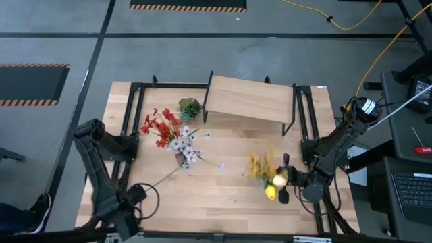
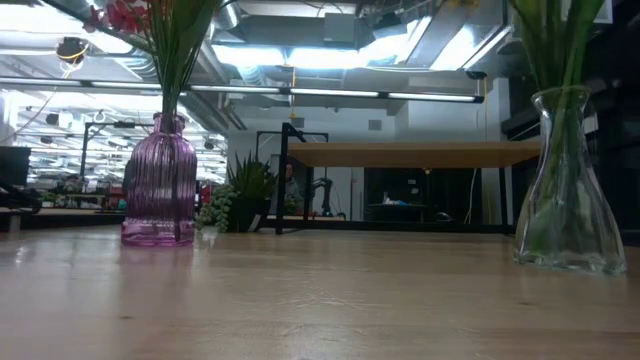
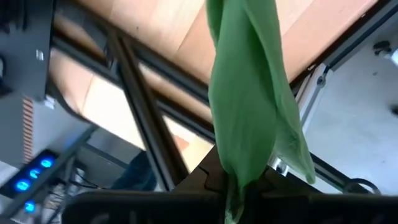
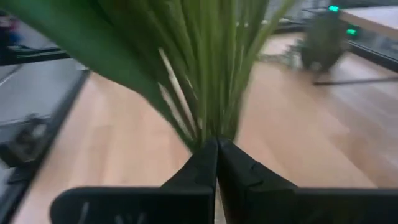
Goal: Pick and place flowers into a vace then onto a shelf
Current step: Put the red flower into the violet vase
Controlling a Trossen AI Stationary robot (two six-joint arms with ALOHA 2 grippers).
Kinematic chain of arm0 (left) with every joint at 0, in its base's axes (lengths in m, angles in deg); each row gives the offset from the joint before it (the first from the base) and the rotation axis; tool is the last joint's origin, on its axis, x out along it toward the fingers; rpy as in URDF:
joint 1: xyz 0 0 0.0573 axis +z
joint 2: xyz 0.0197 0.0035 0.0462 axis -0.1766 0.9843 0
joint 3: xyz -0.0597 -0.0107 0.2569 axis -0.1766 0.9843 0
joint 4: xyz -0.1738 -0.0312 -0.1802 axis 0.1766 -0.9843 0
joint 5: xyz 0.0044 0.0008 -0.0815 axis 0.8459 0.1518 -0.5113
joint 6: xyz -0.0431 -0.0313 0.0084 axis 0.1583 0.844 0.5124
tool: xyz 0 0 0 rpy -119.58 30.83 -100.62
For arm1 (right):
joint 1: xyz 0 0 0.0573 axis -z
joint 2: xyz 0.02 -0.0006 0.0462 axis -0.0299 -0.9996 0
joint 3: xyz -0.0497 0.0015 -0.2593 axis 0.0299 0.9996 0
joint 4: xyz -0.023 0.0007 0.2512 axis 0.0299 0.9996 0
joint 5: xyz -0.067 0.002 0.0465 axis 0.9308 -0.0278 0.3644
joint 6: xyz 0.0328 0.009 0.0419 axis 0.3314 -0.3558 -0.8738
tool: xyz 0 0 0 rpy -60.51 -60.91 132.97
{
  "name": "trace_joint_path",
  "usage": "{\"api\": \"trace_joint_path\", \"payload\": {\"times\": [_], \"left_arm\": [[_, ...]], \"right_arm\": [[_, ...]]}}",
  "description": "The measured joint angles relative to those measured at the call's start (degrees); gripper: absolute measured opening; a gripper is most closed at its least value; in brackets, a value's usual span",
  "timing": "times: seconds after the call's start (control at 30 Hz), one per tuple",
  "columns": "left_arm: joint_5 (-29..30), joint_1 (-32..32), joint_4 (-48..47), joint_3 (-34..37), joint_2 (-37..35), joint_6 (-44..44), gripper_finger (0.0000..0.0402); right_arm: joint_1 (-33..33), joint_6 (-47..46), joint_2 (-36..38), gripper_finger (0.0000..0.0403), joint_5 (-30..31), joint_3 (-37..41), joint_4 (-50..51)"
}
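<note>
Your left gripper [image 3: 239, 186], at the near left corner of the light-wood worktop [image 1: 223, 196], is closed on a green flower stem [image 3: 249, 99]. Its long axis runs up-right toward the purple ribbed glass vase [image 2: 159, 180]. The right gripper [image 4: 216, 149] pinches green stems near the clear glass vase [image 2: 565, 185]. The light-wood shelf [image 1: 246, 98] stands farthest.

Both arms matte black, chunky segmented links with rounded joint housings. Left arm [image 1: 101, 169] at lower left of the high view, with a black cable loop by its wrist. Right arm [image 1: 331, 152] at right of the high view, silver-white cylindrical cap on its upper joint, black cabling along the links. Right gripper [image 4: 217, 163]: two black wedge-shaped fingers on a flat black crossbar. Left gripper [image 3: 239, 186]: same black bar.
</note>
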Motion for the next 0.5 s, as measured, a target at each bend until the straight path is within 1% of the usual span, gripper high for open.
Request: {"api": "trace_joint_path", "payload": {"times": [0.13,0.3,0.5], "left_arm": [[0.0,3.8,0.0,0.0,2.6,-8.7,0.0003],[0.0,8.0,0.0,0.0,5.6,-19.2,0.0003],[0.3,11.9,0.0,0.0,8.7,-28.8,0.0003]], "right_arm": [[0.0,7.6,0.0,0.0012,-3.9,-2.8,-3.9],[-1.2,16.3,0.0,0.0012,-8.6,-8.9,-4.1],[-3.9,25.1,0.0,0.0012,-10.0,-16.3,-3.9]]}}
